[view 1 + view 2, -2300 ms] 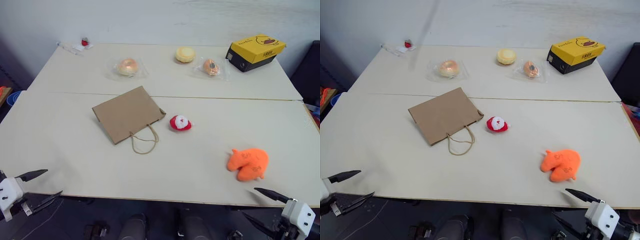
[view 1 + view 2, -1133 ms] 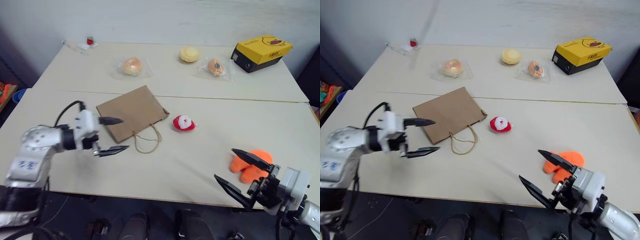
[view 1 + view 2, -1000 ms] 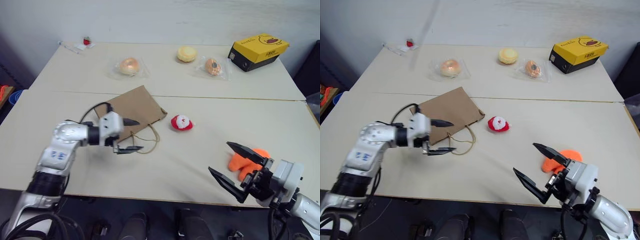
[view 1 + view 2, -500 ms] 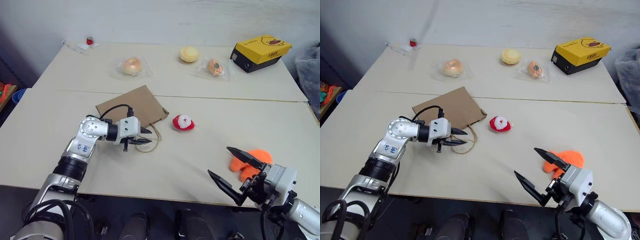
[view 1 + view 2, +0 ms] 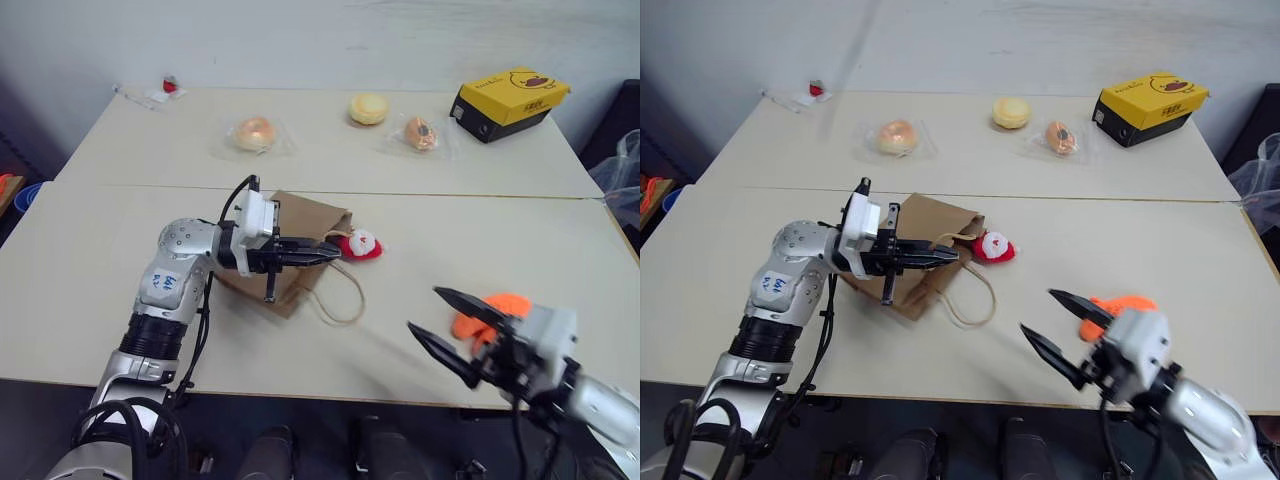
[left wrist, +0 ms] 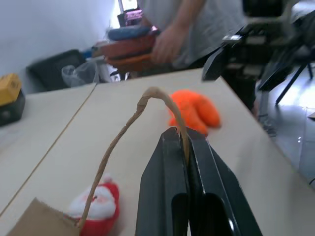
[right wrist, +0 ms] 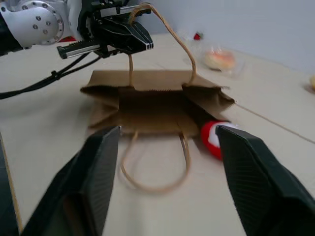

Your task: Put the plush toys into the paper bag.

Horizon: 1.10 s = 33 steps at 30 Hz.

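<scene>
Left pincer lifts one handle of the paper bag while the right pincer stands spread near the orange toy.

The paper bag point(image 5: 290, 262) lies on the table point(image 5: 120, 240), its mouth raised and gaping. The left pincer point(image 5: 325, 254) is clenched on the bag's upper handle point(image 6: 147, 105), holding it up off the table; the lower handle point(image 5: 345, 300) lies loose on the table in front of the bag. The red plush toy point(image 5: 360, 245) sits just beside the bag's mouth, touching or nearly touching its edge. The orange plush toy point(image 5: 485, 312) lies well apart from the bag, right behind the right pincer point(image 5: 440, 325), whose fingers are spread and grasp nothing.
</scene>
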Each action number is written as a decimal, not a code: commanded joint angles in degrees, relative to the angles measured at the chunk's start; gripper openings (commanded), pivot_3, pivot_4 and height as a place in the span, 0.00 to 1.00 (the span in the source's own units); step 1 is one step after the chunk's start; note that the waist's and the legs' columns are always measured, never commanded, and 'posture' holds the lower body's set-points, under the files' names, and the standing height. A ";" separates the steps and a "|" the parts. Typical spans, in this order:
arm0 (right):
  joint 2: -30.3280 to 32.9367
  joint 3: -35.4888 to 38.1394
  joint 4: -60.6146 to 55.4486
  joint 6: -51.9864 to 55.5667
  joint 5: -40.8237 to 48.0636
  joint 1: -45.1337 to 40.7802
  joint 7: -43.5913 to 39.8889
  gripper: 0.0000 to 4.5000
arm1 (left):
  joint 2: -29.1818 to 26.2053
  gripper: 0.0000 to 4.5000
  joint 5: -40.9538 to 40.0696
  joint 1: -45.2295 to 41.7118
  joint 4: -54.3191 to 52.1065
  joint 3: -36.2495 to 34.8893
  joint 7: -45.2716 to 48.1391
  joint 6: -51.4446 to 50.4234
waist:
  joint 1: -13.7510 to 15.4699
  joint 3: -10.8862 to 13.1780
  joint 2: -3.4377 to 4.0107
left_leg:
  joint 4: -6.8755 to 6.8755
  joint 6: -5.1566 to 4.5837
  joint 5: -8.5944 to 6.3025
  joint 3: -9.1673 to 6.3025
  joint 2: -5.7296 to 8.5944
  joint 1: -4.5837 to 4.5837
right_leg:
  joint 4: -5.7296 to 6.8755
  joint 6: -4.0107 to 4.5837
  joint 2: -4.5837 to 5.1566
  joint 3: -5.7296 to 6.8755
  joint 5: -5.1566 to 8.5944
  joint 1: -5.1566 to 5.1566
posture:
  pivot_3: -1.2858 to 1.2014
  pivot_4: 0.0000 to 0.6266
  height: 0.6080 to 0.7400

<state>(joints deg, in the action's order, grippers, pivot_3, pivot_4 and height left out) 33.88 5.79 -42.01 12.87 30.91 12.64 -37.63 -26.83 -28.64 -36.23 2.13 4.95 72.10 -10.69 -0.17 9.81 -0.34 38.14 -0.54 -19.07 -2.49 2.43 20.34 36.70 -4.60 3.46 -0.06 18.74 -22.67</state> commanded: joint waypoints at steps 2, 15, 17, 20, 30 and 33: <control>-2.22 -10.96 5.78 5.97 -6.49 -12.26 2.51 0.32 | -1.05 0.00 -3.02 2.58 -5.48 -1.61 -1.28 -4.40 | -0.04 0.02 -0.03 | -0.02 0.02 0.01 -0.02 -0.01 0.00 | 0.02 0.03 -0.02 0.00 0.02 -0.02 | 0.52 0.24 1.00; -14.10 -26.09 28.95 5.24 -18.43 -33.63 0.23 0.01 | -1.55 0.00 -6.17 5.12 -10.89 -3.26 -3.98 -11.33 | -0.06 0.02 -0.03 | 0.04 0.06 0.03 -0.10 0.03 0.47 | 0.24 0.04 -0.01 0.00 0.02 -0.55 | 0.52 0.24 1.00; -16.27 -26.91 32.94 4.46 -19.53 -36.03 -0.24 0.01 | -1.98 0.00 -7.46 5.66 -11.89 -3.92 -4.38 -13.07 | -0.27 0.02 -0.03 | 0.13 0.14 0.07 -0.09 0.03 0.84 | 0.40 0.03 -0.02 -0.01 0.02 -0.91 | 0.52 0.24 1.00; -18.86 -28.08 39.50 2.59 -21.20 -39.23 -1.63 0.01 | -2.10 0.00 -10.03 6.05 -13.25 -5.54 -5.93 -15.98 | -0.32 0.02 -0.03 | 0.13 0.16 0.09 -0.08 0.03 0.91 | 0.46 0.04 -0.02 -0.01 0.02 -0.99 | 0.52 0.24 1.00; -27.44 -30.34 60.36 -5.55 -25.46 -46.37 -5.49 0.01 | -5.29 0.00 -14.00 8.13 -16.24 -8.72 -7.44 -21.40 | -1.57 0.02 -0.03 | 0.14 0.19 0.10 -0.11 0.04 0.89 | 0.61 0.04 -0.02 0.01 0.02 -1.01 | 0.52 0.24 1.00; -27.93 -30.17 64.36 -7.00 -27.09 -46.81 -5.58 0.01 | -5.83 0.00 -13.82 7.74 -15.53 -10.30 -8.55 -20.88 | -1.59 0.01 -0.04 | 0.14 0.20 0.11 -0.12 0.03 0.83 | 0.70 0.04 -0.02 0.01 0.02 -1.01 | 0.52 0.24 1.00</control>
<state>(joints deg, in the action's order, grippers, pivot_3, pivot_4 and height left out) 6.34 -24.30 20.44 6.66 5.09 -34.35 -43.09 -31.92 -41.20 -28.13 -11.76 -2.98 64.12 -32.37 -1.76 9.82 -0.38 38.28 -0.34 -18.96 -2.62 2.47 21.15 37.40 -4.56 3.44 -0.06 18.76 -23.68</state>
